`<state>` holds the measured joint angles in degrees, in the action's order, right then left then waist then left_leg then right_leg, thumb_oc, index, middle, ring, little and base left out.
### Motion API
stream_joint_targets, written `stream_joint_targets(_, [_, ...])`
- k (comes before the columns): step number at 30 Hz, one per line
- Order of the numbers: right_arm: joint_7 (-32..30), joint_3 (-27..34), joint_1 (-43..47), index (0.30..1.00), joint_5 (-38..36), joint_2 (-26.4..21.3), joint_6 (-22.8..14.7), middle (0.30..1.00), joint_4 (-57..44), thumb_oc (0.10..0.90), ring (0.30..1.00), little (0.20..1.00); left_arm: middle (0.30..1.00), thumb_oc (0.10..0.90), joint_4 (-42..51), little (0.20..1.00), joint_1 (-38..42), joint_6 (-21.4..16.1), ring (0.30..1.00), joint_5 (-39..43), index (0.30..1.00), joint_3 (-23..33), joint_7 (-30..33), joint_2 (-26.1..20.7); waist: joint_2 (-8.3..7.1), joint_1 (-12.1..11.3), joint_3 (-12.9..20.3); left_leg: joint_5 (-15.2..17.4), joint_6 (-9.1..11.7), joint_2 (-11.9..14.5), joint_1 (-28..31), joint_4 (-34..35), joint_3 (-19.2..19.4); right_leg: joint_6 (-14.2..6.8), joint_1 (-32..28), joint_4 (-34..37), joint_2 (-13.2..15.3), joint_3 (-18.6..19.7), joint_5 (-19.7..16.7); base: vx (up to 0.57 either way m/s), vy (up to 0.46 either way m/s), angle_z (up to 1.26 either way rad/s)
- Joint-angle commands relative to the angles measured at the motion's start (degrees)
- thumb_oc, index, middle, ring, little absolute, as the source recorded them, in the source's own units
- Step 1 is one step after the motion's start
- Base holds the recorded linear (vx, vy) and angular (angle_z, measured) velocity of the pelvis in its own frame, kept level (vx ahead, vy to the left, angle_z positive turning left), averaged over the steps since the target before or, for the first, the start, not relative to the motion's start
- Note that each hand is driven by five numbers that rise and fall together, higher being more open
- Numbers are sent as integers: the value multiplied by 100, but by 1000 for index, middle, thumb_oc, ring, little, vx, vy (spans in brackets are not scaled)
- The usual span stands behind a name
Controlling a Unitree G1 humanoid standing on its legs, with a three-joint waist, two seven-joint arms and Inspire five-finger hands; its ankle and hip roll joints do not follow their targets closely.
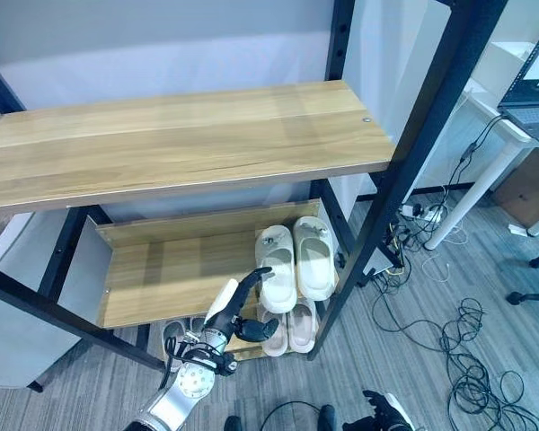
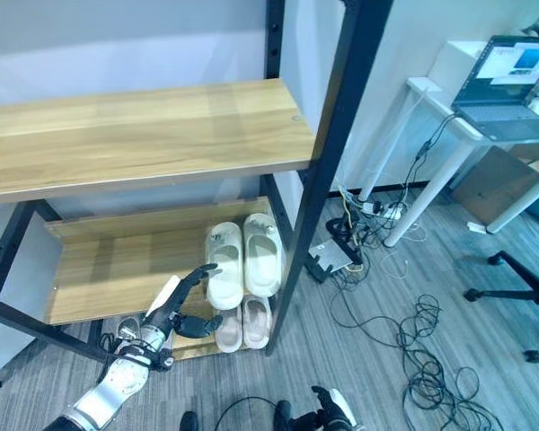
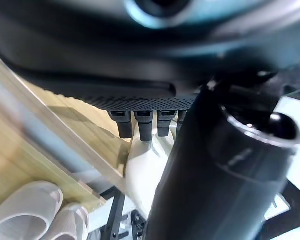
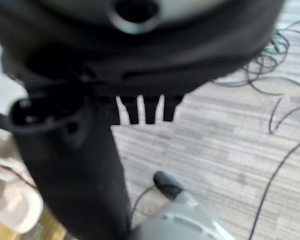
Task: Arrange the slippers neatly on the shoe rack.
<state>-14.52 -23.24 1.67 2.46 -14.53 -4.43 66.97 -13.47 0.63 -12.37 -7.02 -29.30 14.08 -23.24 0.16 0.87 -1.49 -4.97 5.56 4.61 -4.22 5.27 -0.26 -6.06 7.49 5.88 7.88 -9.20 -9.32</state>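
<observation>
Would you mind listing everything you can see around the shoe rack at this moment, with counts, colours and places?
Shoe rack: one, light wood shelves on a black frame, against the wall.
White slippers: one pair, side by side at the right end of the middle shelf.
Pinkish slippers: one pair, on the bottom shelf under the white ones.
Grey slippers: one pair, partly hidden, lower left by the bottom shelf.
Laptop: one, dark, open on the white table at the right.
Cables: many, black, tangled on the grey floor at the right.
Left hand: dark, fingers straight, fingertips at the left white slipper's middle.
Right hand: dark, low by the floor, fingers straight.
</observation>
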Motion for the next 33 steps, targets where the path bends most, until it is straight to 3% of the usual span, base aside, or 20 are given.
stream_joint_targets(1, [-192, -56, 265, 900, 99, -195, -139, 900, -127, 800, 900, 900, 900, 800, 30, 900, 1002, -403, 900, -160, 900, -144, 164, 221, 84, 31, -139, 343, -228, -236, -287, -27, 89, -64, -278, -88, -306, -17, 1153, 0, 0, 0])
stream_joint_targets(25, [-246, -168, 341, 900, 18, -134, -162, 900, -37, 800, 900, 900, 900, 800, -879, 900, 1622, -289, 900, -256, 900, -620, 271, 647, 33, 158, -75, 371, -238, -239, -330, -27, 142, -92, -182, -88, -297, 39, 1081, 0, 0, 0])
stream_joint_targets(33, [-240, -127, 330, 900, -64, -124, -167, 900, -12, 800, 900, 900, 900, 800, -1153, 900, 1709, -233, 900, -360, 900, -534, 428, 675, 4, 149, -55, 379, -241, -247, -326, -27, 151, -108, -174, -88, -294, 33, 1058, 0, 0, 0])
